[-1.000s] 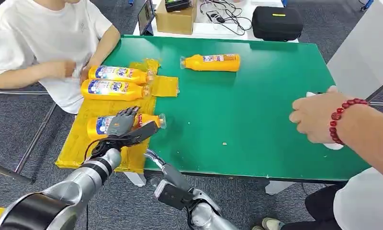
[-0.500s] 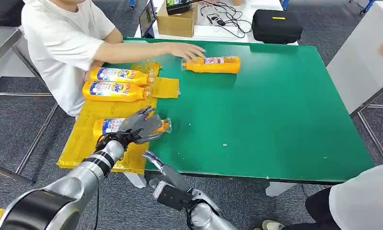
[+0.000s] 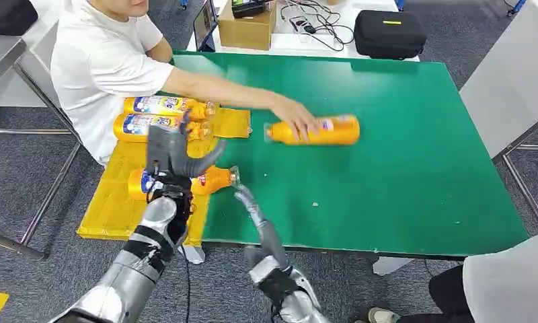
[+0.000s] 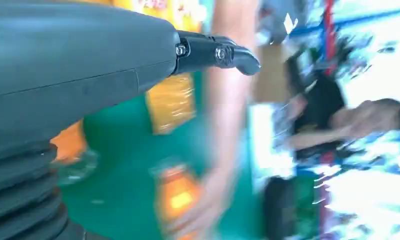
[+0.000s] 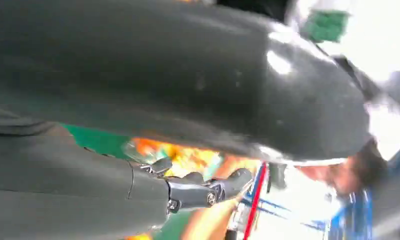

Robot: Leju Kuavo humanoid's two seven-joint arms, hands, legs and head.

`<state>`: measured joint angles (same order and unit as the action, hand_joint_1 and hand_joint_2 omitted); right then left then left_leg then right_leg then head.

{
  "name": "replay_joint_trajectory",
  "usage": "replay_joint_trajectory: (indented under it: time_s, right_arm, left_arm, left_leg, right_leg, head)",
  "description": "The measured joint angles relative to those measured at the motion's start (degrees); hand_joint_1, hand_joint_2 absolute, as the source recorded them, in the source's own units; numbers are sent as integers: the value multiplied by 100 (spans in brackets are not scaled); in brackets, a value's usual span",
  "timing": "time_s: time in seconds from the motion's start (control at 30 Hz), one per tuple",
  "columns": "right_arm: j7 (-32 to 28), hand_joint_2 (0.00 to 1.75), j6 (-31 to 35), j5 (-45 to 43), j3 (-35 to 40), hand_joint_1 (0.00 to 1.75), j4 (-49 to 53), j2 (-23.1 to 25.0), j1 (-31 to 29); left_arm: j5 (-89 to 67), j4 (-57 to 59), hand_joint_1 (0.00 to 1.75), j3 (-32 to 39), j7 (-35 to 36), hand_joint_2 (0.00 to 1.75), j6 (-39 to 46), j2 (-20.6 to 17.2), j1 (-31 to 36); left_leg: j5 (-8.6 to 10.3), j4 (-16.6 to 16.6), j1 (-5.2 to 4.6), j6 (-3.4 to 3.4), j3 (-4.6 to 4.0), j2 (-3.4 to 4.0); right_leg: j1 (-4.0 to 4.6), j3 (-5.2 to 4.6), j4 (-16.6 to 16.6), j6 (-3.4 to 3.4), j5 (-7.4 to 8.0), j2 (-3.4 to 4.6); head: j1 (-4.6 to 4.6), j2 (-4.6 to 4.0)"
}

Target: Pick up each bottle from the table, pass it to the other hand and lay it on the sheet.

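Three orange bottles lie on the yellow sheet [image 3: 111, 202] at the green table's left end: two side by side at the back [image 3: 160, 105] [image 3: 145, 126], and a third [image 3: 209, 180] nearer me. My left hand [image 3: 172, 151] is high above that third bottle, fingers spread, holding nothing; its thumb [image 4: 218, 52] sticks out free. A fourth bottle [image 3: 337, 130] lies on the bare table [image 3: 401, 188], with a person's hand [image 3: 294, 116] on it. My right hand [image 3: 253, 212] reaches up at the front table edge, fingers [image 5: 198, 192] stretched out and empty.
A person in a white shirt [image 3: 98, 67] sits at the left end, arm stretched across the table. Another person [image 3: 515, 282] stands at the front right. Behind the table are a cardboard box [image 3: 247, 30] and a black case [image 3: 389, 31]. A white panel [image 3: 515, 74] stands on the right.
My left hand let go of the near bottle on the sheet and lifted above it. The person slid the fourth bottle toward the table's middle. My right hand rose to the front edge.
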<state>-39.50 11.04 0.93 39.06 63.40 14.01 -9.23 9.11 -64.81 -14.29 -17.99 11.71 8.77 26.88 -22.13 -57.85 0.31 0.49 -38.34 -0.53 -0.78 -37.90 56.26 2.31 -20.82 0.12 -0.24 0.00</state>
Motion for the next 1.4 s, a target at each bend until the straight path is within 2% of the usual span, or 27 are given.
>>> replay_joint_trajectory:
  time_s: [0.07,0.17,0.23,0.27,0.33,0.5,0.57,0.63,0.83,0.87,0.97,1.0,1.03,1.13,1.2,1.33,1.4]
  right_arm:
    - [64,0,-235,-448,-125,0,321,-68,137]
    - [788,0,-422,-1358,-377,0,620,-118,329]
    - [1350,0,-104,-1536,-541,0,665,-136,424]
    - [1678,0,287,-1479,-604,0,661,-138,451]
    - [1917,0,958,-1244,-684,0,620,-160,485]
    - [1619,0,1817,-356,-794,0,688,-241,655]
    - [1239,0,2470,790,-898,0,992,-380,813]
    - [1196,0,2484,1365,-1035,0,1232,-503,878]
    - [1185,0,2384,1520,-1305,0,1590,-625,1040]
    - [1185,175,2380,1529,-1325,0,1614,-632,1056]
    - [1182,175,2375,1537,-1377,0,1667,-647,1082]
    - [1182,0,2386,1591,-1388,0,1680,-656,1085]
    - [1208,175,2414,1730,-1406,0,1686,-665,1085]
    - [1706,175,2395,2695,-1467,0,1684,-799,1032]
    - [2172,175,2085,3681,-1606,0,1569,-1141,860]
    - [2549,175,2222,5464,-1869,0,969,-1522,370]
    - [2737,175,2205,5860,-1895,0,692,-1626,164]
  left_arm:
    - [215,-611,0,-154,-64,175,246,-31,-289]
    - [554,-1493,0,-366,-204,175,565,-96,-866]
    - [608,-2005,0,-446,-350,175,760,-133,-1323]
    - [582,-2265,0,-473,-451,175,860,-151,-1597]
    - [512,-2693,0,-527,-605,175,964,-164,-2113]
    - [-77,-3088,0,-730,-1017,175,1351,-166,-2887]
    - [-249,-3099,0,-840,-1211,175,1463,-168,-3135]
    - [-273,-3099,0,-912,-1292,175,1507,-171,-3278]
    - [-275,-3099,0,-999,-1325,175,1526,-181,-3406]
    - [-275,-3099,0,-1004,-1323,175,1526,-184,-3409]
    - [-275,-3107,0,-1032,-1325,175,1526,-188,-3425]
    - [-275,-3112,0,-1039,-1323,175,1526,-188,-3434]
    - [-277,-3114,0,-1041,-1323,175,1533,-188,-3444]
    - [-347,-3118,0,-1050,-1351,175,1561,-188,-3481]
    - [-449,-3127,0,-1065,-1358,175,1511,-188,-3494]
    - [-603,-3127,0,-1085,-1336,175,1439,-164,-3479]
    - [-622,-3127,0,-1102,-1290,175,1372,-136,-3456]
  left_leg:
    - [-15,0,-1,4,2,0]
    - [-23,0,-1,5,3,5]
    - [-29,0,-2,9,3,5]
    - [-37,0,-2,2,4,6]
    - [-41,0,-1,6,4,5]
    - [-47,0,-1,8,3,2]
    - [-50,0,-1,9,2,1]
    - [-57,0,-2,12,4,4]
    - [-57,0,-2,17,9,3]
    - [-57,0,-2,17,11,3]
    - [-56,0,-2,17,12,3]
    - [-56,0,-2,17,13,3]
    - [-57,0,-2,17,13,4]
    - [-57,0,-3,18,12,1]
    - [-58,0,-6,20,12,-1]
    - [-57,-1,-17,27,17,0]
    - [-57,-1,-18,29,23,-1]
  right_leg:
    - [-1,2,-1,7,-11,0]
    - [-2,3,-2,5,-16,2]
    - [-2,4,-2,5,-22,4]
    - [-2,3,-2,2,-27,6]
    - [-2,2,-3,11,-37,7]
    - [-2,2,-4,12,-43,6]
    - [-2,2,-4,17,-47,6]
    - [-2,3,-5,18,-48,7]
    - [-2,9,-5,19,-47,6]
    - [-2,10,-5,19,-47,6]
    - [-2,12,-4,19,-47,6]
    - [-2,12,-4,19,-47,6]
    - [-2,12,-4,19,-47,6]
    - [-3,13,-5,20,-49,6]
    - [-7,18,-6,21,-49,6]
    - [-19,23,-7,30,-43,6]
    - [-19,29,-6,30,-43,6]
  head:
    - [2,0]
    - [2,0]
    - [4,0]
    - [2,0]
    - [2,0]
    - [2,0]
    - [2,0]
    - [2,0]
    - [2,0]
    - [0,0]
    - [2,0]
    - [2,0]
    - [0,0]
    - [0,0]
    - [0,0]
    - [2,0]
    - [2,0]
